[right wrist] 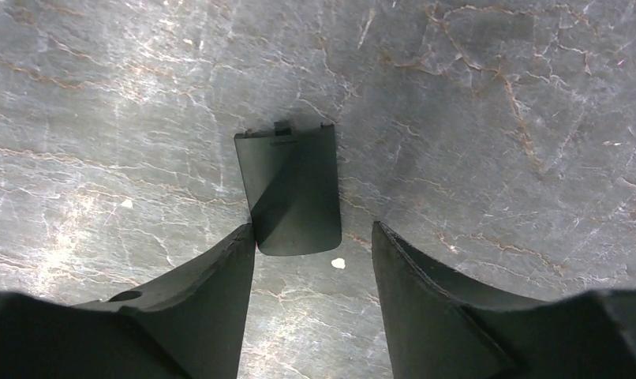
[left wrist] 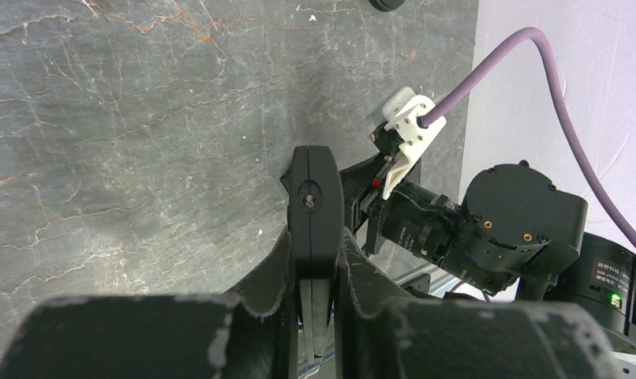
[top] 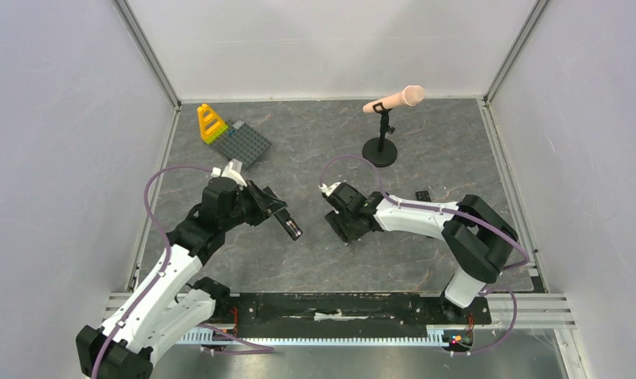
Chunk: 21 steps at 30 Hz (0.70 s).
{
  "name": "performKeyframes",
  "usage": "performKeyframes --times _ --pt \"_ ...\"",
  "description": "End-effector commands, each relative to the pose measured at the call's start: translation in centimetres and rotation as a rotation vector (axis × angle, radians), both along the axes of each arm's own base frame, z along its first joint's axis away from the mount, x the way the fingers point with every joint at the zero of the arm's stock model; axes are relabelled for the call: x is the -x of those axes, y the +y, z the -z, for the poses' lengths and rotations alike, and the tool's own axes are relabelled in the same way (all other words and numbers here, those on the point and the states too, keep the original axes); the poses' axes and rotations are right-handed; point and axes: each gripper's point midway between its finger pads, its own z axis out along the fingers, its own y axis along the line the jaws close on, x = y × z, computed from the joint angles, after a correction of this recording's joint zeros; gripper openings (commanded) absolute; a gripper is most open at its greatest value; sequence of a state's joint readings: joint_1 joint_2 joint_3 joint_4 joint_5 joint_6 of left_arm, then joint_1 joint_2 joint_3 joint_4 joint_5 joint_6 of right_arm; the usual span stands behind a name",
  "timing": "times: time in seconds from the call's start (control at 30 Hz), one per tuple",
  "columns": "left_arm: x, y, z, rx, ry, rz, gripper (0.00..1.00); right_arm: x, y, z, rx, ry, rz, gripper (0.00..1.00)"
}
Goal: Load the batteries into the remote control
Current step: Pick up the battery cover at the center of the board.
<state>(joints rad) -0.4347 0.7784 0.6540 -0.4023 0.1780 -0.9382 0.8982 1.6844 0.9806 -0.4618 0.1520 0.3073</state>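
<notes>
While my left gripper (left wrist: 315, 251) is clamped on the remote control (left wrist: 315, 185), held edge-on with its long axis running 6 to 12 in the wrist view, my right gripper (right wrist: 313, 235) hangs spread over the detached cover (right wrist: 289, 185). The cover lies flat on the table (right wrist: 496, 118) toward 12 o'clock, lengthwise 6 to 12, with its near end between my fingertips. From above, the right gripper sits at 3 o'clock of the remote. I see batteries in the remote.

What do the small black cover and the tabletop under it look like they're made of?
Cover: likely matt black moulded plastic, thin, with a small clip tab on one edge. Tabletop: grey stone or a stone-print sheet, with pale and rusty veins and soft glare; which one is unclear.
</notes>
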Motion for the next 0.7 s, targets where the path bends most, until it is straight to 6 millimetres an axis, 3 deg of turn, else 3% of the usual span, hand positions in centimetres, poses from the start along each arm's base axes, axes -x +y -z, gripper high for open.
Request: performKeyframes --times 0.0,0.4,0.53,0.67 --pt "-1.5 -0.4 -3.3 0.015 -0.114 0.016 0.02 -0.1 -0.5 0.4 0.013 0.039 0.006 0.56" --pt "-2.6 -0.5 -3.3 0.026 -0.108 0.019 0.02 1.7 -1.6 2.9 0.032 0.201 -0.005 0.39" --pt "-2.5 -0.8 -3.1 0.034 -0.108 0.04 0.02 1.0 -0.9 2.0 -0.006 0.165 -0.009 0.29" --pt "-2.1 -2.8 -5.0 0.087 -0.202 0.18 0.02 0.0 0.9 -0.9 -0.135 0.081 -0.024 0.26"
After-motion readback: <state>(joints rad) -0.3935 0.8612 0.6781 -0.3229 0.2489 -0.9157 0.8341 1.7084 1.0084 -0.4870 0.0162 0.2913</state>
